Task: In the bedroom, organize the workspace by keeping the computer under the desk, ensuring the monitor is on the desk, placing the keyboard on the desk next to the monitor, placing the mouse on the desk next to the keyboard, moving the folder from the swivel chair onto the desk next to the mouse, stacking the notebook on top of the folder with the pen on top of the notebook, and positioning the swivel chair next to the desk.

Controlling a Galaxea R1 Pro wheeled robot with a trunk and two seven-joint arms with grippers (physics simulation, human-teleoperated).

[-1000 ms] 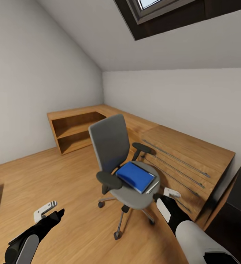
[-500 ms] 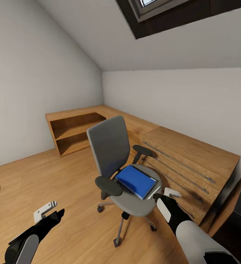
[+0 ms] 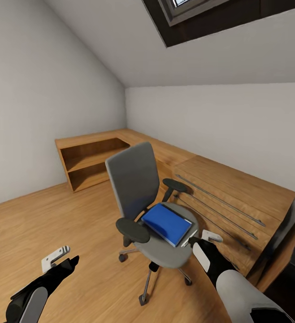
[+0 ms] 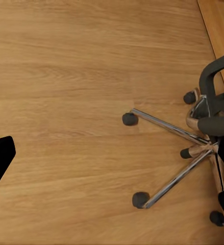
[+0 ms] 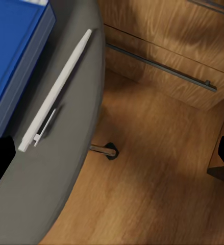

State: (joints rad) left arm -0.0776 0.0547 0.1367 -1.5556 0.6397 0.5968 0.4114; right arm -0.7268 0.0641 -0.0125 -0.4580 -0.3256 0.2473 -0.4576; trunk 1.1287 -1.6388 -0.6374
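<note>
The blue folder (image 3: 167,223) is lying on the swivel chair (image 3: 152,211) seat, a white pen (image 5: 55,92) beside it. The right gripper (image 3: 200,239) is hanging open just beside the seat, holding nothing. The left gripper (image 3: 61,259) is open too, well apart.

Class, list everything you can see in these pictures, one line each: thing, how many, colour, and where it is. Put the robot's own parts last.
chair: 1, grey with black armrests and chrome base, on the floor before the cabinets
folder: 1, blue, flat on the chair seat
pen: 1, white, on the seat beside the folder
cabinets: low run, light wood, along both walls, open shelves at the left end
floor: wood
skylight: 1, dark frame, in the sloped ceiling
left claw: 1, black and white, open, over the floor
right claw: 1, black and white, open, beside the seat edge
</note>
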